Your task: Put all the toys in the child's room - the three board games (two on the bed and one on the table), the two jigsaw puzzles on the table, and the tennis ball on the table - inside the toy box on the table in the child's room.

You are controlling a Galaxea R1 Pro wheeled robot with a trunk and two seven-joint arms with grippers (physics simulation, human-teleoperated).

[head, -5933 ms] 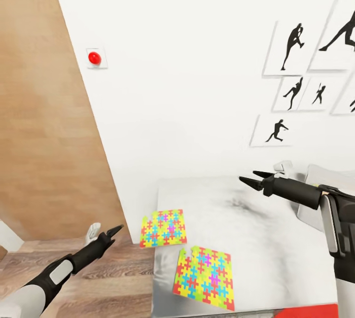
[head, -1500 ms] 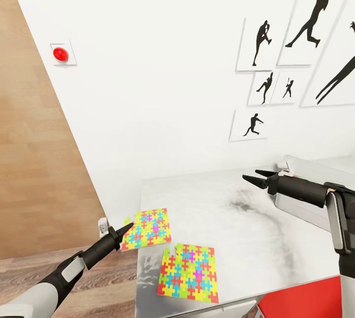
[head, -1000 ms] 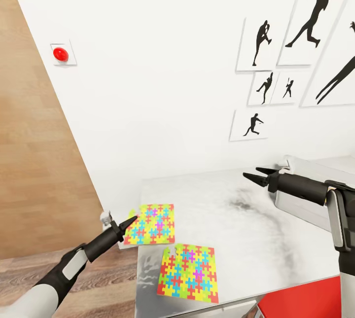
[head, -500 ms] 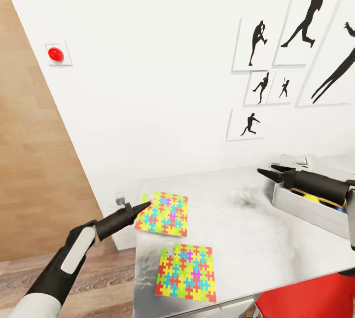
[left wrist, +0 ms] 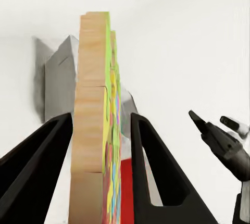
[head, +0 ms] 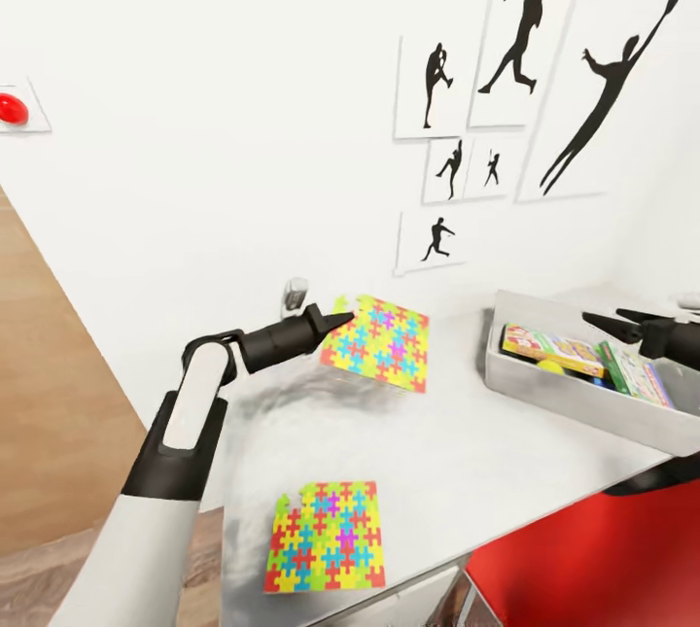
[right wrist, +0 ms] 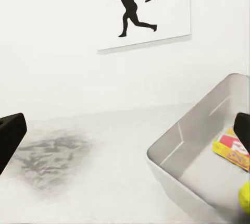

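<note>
A white wall hung with black athlete silhouettes [head: 506,34] backs a pale grey desk [head: 457,462]. At mid-frame in the head view, the left gripper [head: 331,324] holds one jigsaw puzzle [head: 379,340] tilted up off the desk, its jaws closed on the puzzle's left edge (the left wrist view shows the wooden slab edge-on between the two fingers [left wrist: 151,182]). The second jigsaw puzzle [head: 326,536] lies flat near the desk's front edge, lower centre. At the right, the grey toy box [head: 574,394] holds board games [head: 549,347] and a yellow ball [right wrist: 245,197]. The right gripper [head: 608,319] hovers over the box, jaws parted and empty.
</note>
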